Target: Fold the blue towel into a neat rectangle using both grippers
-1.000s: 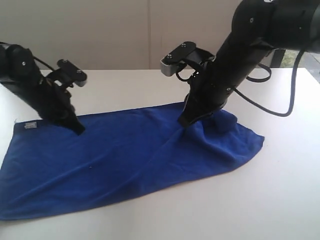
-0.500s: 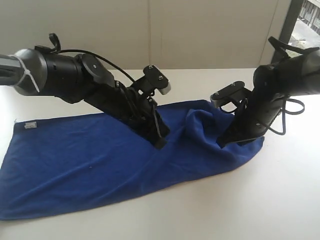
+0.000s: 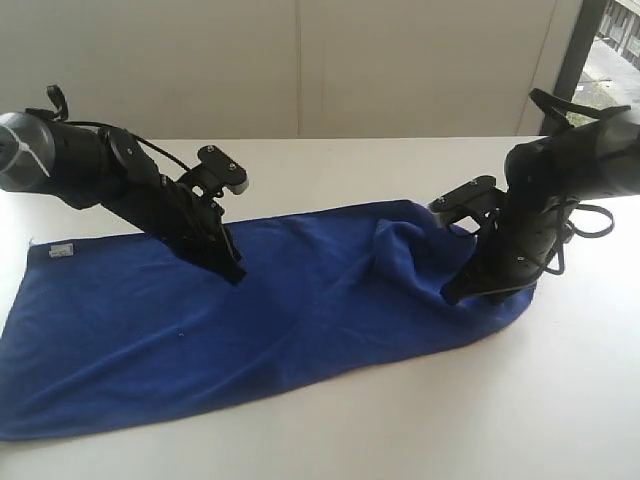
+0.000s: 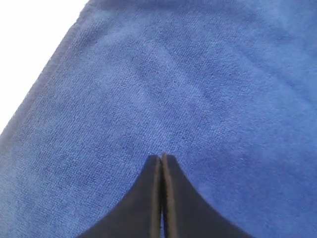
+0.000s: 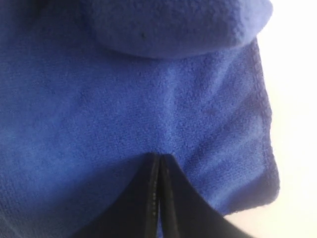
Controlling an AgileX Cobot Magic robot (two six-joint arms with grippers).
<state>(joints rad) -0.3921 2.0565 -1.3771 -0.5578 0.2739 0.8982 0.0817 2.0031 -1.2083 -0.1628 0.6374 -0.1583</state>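
In the exterior view the blue towel (image 3: 250, 330) lies spread along the white table (image 3: 420, 430), flat on the left and rumpled into a raised fold at its right end. The left gripper (image 3: 233, 273) tips down onto the flat part, the right gripper (image 3: 452, 294) beside the rumple, probably to smooth it. The left wrist view shows jaws clenched together, tips against cloth, nothing pinched. The right wrist view shows the same, close to the towel's hem, with the fold bulging just beyond.

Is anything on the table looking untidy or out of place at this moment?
Yes. The blue towel lies mostly flat, but its end by the right gripper is bunched into a raised fold instead of lying spread.
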